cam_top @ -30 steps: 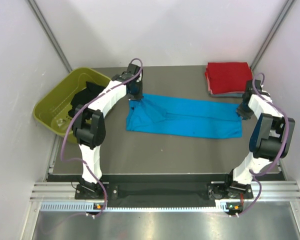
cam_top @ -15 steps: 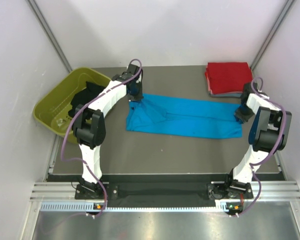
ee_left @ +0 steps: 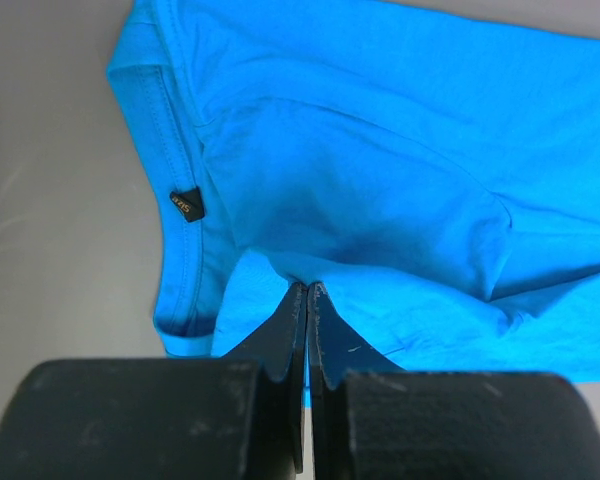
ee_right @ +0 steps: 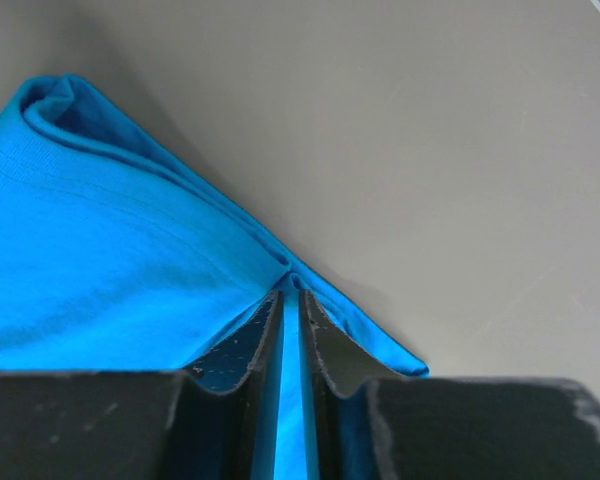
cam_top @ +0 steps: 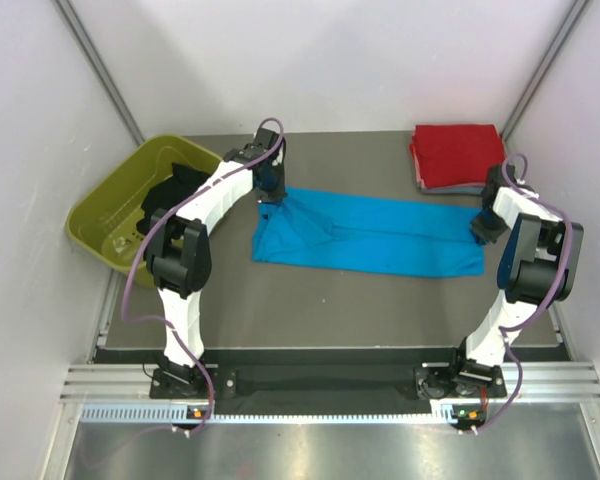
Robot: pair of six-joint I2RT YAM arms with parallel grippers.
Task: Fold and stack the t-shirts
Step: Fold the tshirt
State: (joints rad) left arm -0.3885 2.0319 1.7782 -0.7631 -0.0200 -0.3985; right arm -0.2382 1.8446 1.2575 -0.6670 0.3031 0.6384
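Roughly midway, at a guess. Done: red shirt [cam_top: 458, 153] folded square at the upper right of the top view, lying on a grey shirt [cam_top: 450, 188] seen only as an edge beneath it.

In hand: blue shirt [cam_top: 370, 235], laid as a long band across the middle of the table [cam_top: 330, 300], narrowed lengthwise but not yet folded to a square. Pinched at both ends:
- upper left by the left gripper [cam_top: 269, 200], clamped thin on cloth near the collar and label;
- middle of the right end by the right gripper [cam_top: 480, 228], closed to a slit with a blue fold between the jaws.

Left to do, by the look of it:
- folding the band end over end;
- setting it on the red pile just above its right end;
- fetching the black shirt [cam_top: 170, 195] from the tub [cam_top: 95, 215] at the left edge and treating it likewise.
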